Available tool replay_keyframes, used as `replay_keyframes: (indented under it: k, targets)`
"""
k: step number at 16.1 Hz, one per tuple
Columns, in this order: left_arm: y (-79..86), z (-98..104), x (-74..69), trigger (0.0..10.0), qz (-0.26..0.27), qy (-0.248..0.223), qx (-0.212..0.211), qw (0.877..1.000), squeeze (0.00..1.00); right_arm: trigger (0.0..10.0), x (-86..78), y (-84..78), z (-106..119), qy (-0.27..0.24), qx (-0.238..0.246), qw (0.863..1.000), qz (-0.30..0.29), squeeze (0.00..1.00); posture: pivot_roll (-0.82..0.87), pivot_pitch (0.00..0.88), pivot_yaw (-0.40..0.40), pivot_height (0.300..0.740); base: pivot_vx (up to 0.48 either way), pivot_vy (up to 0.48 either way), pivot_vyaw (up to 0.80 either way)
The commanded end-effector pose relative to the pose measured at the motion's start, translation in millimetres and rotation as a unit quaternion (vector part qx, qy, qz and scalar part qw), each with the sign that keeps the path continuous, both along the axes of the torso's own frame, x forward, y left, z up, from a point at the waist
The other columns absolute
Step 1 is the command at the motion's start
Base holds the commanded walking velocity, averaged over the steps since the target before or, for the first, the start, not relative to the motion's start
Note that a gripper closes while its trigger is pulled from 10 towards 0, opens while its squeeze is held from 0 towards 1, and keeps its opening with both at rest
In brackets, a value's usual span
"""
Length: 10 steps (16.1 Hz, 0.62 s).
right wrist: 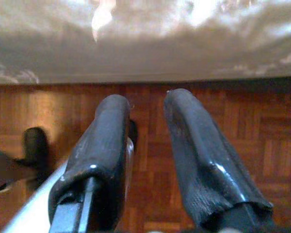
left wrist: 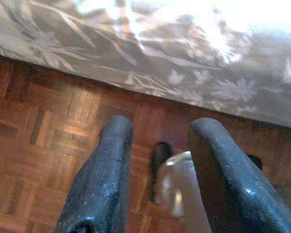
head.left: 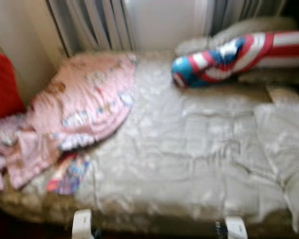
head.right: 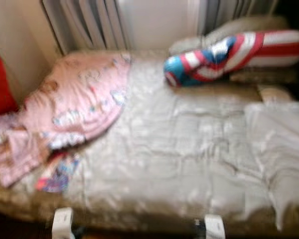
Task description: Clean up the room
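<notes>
A bed with a rumpled grey floral cover (head.left: 189,149) lies in front of me, blurred. A pink patterned blanket (head.left: 84,99) is heaped on its left side and trails off the left edge. A small colourful item (head.left: 67,175) lies near the front left edge. A red, white and blue striped cushion (head.left: 229,55) rests at the back right against pale pillows (head.left: 254,27). My left gripper (left wrist: 161,128) hangs open over the parquet floor beside the bed's edge. My right gripper (right wrist: 146,99) is also open above the floor, holding nothing.
A red cushion (head.left: 2,84) sits at the far left by the wall. Curtains (head.left: 94,22) hang behind the bed. Wooden parquet floor (left wrist: 43,145) runs along the bed's front edge. A loose fold of cover (head.left: 284,149) bunches at the right.
</notes>
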<state>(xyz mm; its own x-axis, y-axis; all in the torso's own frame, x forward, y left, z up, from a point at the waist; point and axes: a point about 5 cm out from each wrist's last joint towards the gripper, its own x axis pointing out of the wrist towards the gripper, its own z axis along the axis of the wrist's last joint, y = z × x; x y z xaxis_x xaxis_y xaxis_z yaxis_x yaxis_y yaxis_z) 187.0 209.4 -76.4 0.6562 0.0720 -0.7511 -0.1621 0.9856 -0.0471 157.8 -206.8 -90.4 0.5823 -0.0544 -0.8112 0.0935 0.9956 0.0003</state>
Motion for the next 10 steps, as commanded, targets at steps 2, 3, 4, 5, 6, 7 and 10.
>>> replay_keyframes:
  k: [2, 3, 4, 5, 6, 7, 10]
  targets:
    - [9.4, 0, -3.8, 10.0, 0.006, 0.006, 0.01, 1.0, 0.0, 10.0, 3.9, 15.4, -1, -0.002, 0.012, 1.0, 0.005, 0.0, 0.0, 0.061, 0.02, 0.74, 0.0, 0.352, 0.0]
    - [9.5, 0, -3.7, 10.0, 0.006, 0.006, 0.01, 1.0, 0.0, 10.0, 5.1, 20.4, -1, 0.002, 0.01, 1.0, 0.014, 0.0, -0.01, 0.06, 0.019, 0.74, 0.0, 0.352, 0.0]
    - [9.2, 0, -3.6, 10.0, 0.006, 0.005, 0.01, 1.0, 0.0, 10.0, 5.9, 22.9, -1, 0.003, 0.01, 1.0, 0.016, 0.0, 0.0, 0.06, 0.019, 0.74, 0.0, 0.352, 0.0]
    - [8.8, 0, -3.6, 10.0, 0.006, 0.005, 0.009, 1.0, 0.0, 10.0, 6.3, 23.9, -1, 0.002, 0.011, 1.0, 0.015, 0.0, -0.01, 0.059, 0.018, 0.74, 0.0, 0.356, 0.0]
    - [8.5, 0, -3.5, 10.0, 0.006, 0.005, 0.009, 1.0, 0.0, 10.0, 6.6, 24.3, -1, 0.002, 0.011, 1.0, 0.015, 0.0, -0.01, 0.058, 0.017, 0.74, 0.0, 0.356, 0.0]
    - [8.2, 0, -3.4, 10.0, 0.006, 0.005, 0.008, 1.0, 0.0, 10.0, 6.9, 24.0, -1, 0.001, 0.011, 1.0, 0.014, 0.0, -0.01, 0.058, 0.015, 0.74, 0.0, 0.352, 0.0]
    - [6.4, 0, -3.2, 10.0, 0.007, 0.004, 0.006, 1.0, 0.0, 10.0, 7.4, 18.8, 0, 0.0, 0.007, 1.0, 0.015, 0.0, -0.01, 0.055, 0.009, 0.74, 0.0, 0.356, 0.0]
